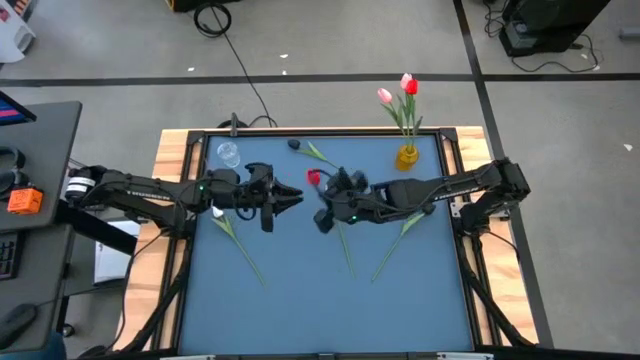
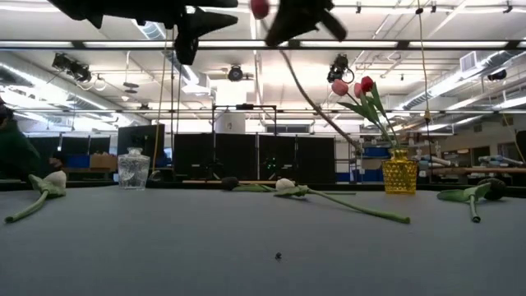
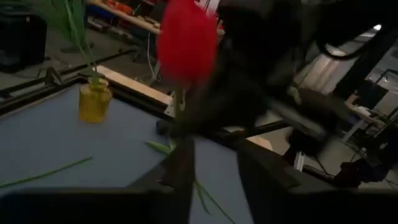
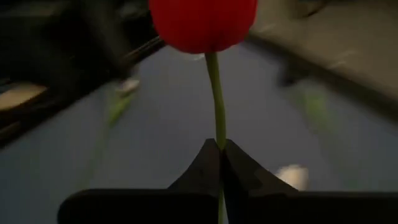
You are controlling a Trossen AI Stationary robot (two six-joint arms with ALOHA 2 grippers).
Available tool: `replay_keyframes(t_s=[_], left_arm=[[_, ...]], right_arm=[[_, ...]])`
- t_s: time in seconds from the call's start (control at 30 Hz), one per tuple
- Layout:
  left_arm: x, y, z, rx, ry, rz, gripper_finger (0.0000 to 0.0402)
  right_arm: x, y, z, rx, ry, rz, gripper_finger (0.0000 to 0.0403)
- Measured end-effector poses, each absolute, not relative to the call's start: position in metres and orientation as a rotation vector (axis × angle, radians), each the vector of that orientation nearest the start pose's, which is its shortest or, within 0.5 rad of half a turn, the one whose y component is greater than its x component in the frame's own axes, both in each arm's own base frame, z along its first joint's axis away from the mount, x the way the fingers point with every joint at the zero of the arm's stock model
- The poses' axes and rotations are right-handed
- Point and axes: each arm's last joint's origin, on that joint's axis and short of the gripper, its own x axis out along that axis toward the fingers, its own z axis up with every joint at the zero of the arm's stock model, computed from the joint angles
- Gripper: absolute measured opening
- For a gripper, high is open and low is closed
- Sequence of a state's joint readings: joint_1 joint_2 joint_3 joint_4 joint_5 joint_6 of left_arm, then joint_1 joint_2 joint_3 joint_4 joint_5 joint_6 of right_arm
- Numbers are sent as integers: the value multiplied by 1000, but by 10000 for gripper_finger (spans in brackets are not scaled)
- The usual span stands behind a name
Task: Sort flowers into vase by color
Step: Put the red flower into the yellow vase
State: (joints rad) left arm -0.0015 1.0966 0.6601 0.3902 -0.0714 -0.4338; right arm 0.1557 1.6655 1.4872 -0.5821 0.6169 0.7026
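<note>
Holding red tulip [image 4: 203, 22] stem, right gripper [image 4: 220, 152] fingers clamped; left gripper [image 1: 290, 196] nearby, seemingly apart.

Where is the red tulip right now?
The red tulip is lifted above mid-table, its stem pinched in the right gripper, facing the left gripper and left of the yellow vase.

Two robot arms of matte black, built from rounded jointed segments. The left arm carries pale lettering along its forearm, a white band near its base and small green lights by the wrist. The left pincer [image 1: 290, 197] ends in dark tapered fingers. The right pincer [image 4: 220, 151] has two black wedge-shaped fingers, and a green light glows beside its wrist
</note>
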Motion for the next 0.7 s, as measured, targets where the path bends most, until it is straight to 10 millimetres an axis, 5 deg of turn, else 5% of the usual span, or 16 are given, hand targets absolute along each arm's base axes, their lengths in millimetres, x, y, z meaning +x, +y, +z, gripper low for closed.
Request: replay_keyframes(t_s=[0.2, 0.37, 0.53, 0.7], left_arm=[[243, 7, 277, -472, 100, 126, 209], [242, 7, 272, -491, 143, 137, 222], [242, 11, 270, -490, 162, 169, 220], [241, 23, 270, -518, 146, 224, 220]], right_arm=[[314, 27, 348, 183, 454, -954, 7], [252, 5, 369, 124, 312, -1245, 7], [199, -16, 365, 110, 222, -1380, 5], [168, -35, 355, 102, 91, -1515, 5]])
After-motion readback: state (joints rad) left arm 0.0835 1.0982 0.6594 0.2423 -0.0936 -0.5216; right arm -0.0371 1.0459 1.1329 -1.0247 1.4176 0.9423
